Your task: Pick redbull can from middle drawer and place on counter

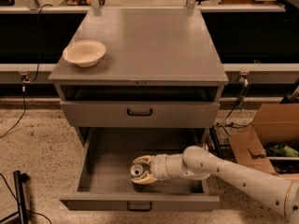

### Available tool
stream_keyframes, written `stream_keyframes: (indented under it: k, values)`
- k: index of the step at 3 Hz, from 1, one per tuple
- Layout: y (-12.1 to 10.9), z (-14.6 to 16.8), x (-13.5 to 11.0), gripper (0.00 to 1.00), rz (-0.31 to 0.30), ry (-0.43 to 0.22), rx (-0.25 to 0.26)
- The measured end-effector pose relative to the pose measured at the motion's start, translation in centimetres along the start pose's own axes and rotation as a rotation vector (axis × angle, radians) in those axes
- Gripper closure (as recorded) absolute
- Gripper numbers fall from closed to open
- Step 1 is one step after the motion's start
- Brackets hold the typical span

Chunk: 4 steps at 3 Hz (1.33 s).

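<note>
The redbull can stands upright, silver lid up, on the floor of the open middle drawer, near its front centre. My gripper reaches in from the right, low inside the drawer. Its cream fingers lie on the far and near sides of the can and are closing on it. The can still rests on the drawer floor. The grey counter is the cabinet's top slab, above and behind the drawer.
A cream bowl sits on the counter's left side. The taller-fronted upper drawer is closed right above the open one. A cardboard box stands on the floor to the right. A black pole stands at lower left.
</note>
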State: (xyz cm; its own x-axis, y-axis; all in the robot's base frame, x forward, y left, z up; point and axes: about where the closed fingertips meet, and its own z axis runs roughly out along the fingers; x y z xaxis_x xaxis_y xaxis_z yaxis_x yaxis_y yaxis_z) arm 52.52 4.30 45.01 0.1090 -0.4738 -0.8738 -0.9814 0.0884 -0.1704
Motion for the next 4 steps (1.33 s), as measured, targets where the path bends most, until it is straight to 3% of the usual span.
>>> stream_keyframes:
  k: [1, 2, 3, 4]
  values:
    - [0.0, 0.1, -0.2, 0.7, 0.011, -0.044, -0.011]
    - [-1.0, -1.3, -2.3, 0.92, 0.028, -0.164, -0.029]
    - [-0.6, -5.5, -7.2, 1.0, -0.025, -0.252, -0.083]
    - [-1.2, -11.5, -12.8, 1.0, -0.118, -0.235, -0.096]
